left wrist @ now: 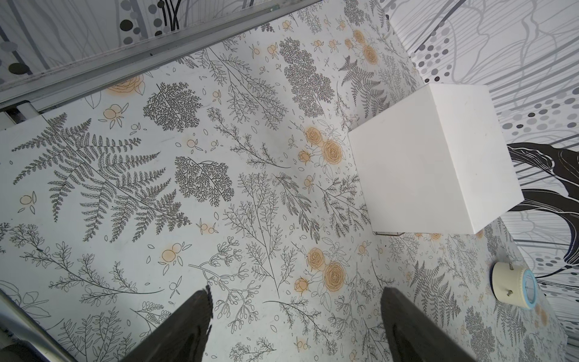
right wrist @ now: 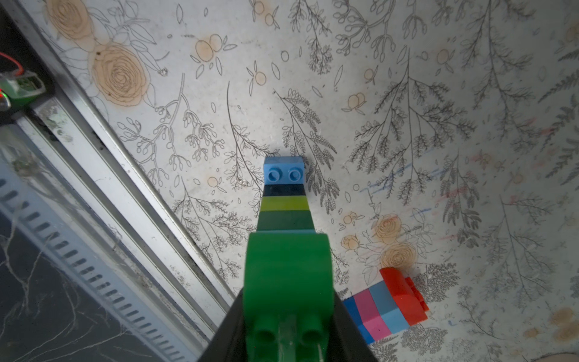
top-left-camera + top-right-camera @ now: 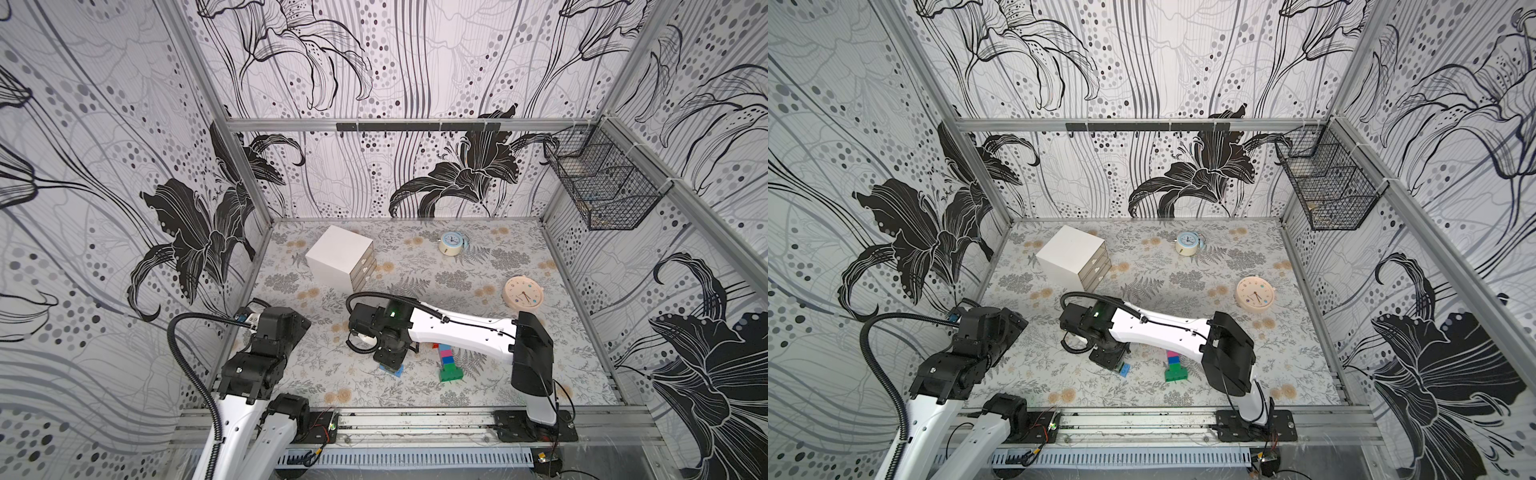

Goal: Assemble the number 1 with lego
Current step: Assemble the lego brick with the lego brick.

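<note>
Floral tabletop: drawer box, blue clock, beige clock; right arm overhangs lego

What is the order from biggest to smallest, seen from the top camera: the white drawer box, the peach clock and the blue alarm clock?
In a top view:
1. white drawer box
2. peach clock
3. blue alarm clock, which stands farther back, so it may look a bit smaller than it is.
</note>
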Controlling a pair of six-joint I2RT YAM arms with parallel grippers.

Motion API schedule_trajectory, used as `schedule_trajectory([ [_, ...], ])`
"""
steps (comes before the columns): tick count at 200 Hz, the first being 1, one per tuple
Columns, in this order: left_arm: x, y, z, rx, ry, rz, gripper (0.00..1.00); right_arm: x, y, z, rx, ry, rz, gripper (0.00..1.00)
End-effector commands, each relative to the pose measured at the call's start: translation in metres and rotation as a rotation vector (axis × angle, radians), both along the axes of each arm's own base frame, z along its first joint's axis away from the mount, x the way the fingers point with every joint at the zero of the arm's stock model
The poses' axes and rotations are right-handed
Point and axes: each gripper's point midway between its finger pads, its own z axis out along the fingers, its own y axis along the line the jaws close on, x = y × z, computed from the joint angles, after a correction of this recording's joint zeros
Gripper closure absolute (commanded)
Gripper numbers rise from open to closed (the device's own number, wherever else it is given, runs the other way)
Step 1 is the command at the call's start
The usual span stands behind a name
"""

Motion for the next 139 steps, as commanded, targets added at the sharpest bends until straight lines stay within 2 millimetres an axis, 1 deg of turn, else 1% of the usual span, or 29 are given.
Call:
schedule_trajectory([
  [1,0.006,-0.002,-0.001,-0.004,-0.007,-0.014,0.13,-0.045,-0.036,-0.113,-0.222,0.279,-0.04,0.92],
  [8,0.006,-0.002,-0.001,-0.003,-0.006,-0.017,0.13,-0.038,-0.042,-0.117,-0.262,0.24,-0.046,0.92],
  [16,0.007,-0.003,-0.001,-0.004,-0.005,-0.021,0.13,-0.019,-0.058,-0.122,-0.372,0.125,-0.052,0.93],
  [22,0.006,-0.003,-0.001,-0.004,-0.003,-0.021,0.12,-0.006,-0.069,-0.12,-0.447,0.052,-0.052,0.94],
  [31,0.006,-0.004,-0.001,-0.005,-0.003,-0.025,0.12,0.003,-0.075,-0.119,-0.495,0.003,-0.049,0.94],
  [38,0.006,-0.004,-0.001,-0.004,-0.003,-0.026,0.12,-0.002,-0.07,-0.118,-0.458,0.029,-0.042,0.94],
  [49,0.006,-0.004,-0.001,-0.004,-0.005,-0.026,0.12,-0.025,-0.05,-0.12,-0.322,0.17,-0.043,0.93],
  [57,0.006,-0.003,-0.002,-0.004,-0.003,-0.025,0.12,-0.034,-0.044,-0.12,-0.276,0.22,-0.066,0.93],
  [61,0.006,-0.003,-0.001,-0.003,-0.005,-0.025,0.12,-0.032,-0.046,-0.121,-0.287,0.214,-0.076,0.94],
  [73,0.006,-0.003,-0.002,-0.003,-0.002,-0.024,0.12,-0.014,-0.068,-0.125,-0.427,0.095,-0.081,0.95],
  [79,0.005,-0.003,-0.002,-0.005,-0.003,-0.02,0.12,-0.01,-0.072,-0.125,-0.466,0.072,-0.075,0.96],
  [96,0.005,-0.004,-0.004,-0.009,-0.004,-0.023,0.12,-0.016,-0.063,-0.125,-0.408,0.105,-0.074,0.95],
  [112,0.005,-0.003,-0.003,-0.006,-0.001,-0.022,0.12,-0.013,-0.063,-0.121,-0.415,0.094,-0.081,0.94],
  [125,0.005,-0.003,-0.003,-0.004,-0.002,-0.02,0.12,-0.012,-0.057,-0.115,-0.383,0.088,-0.088,0.87],
  [139,0.005,-0.002,-0.002,-0.003,-0.005,-0.018,0.12,-0.01,-0.043,-0.102,-0.306,0.08,-0.098,0.73],
])
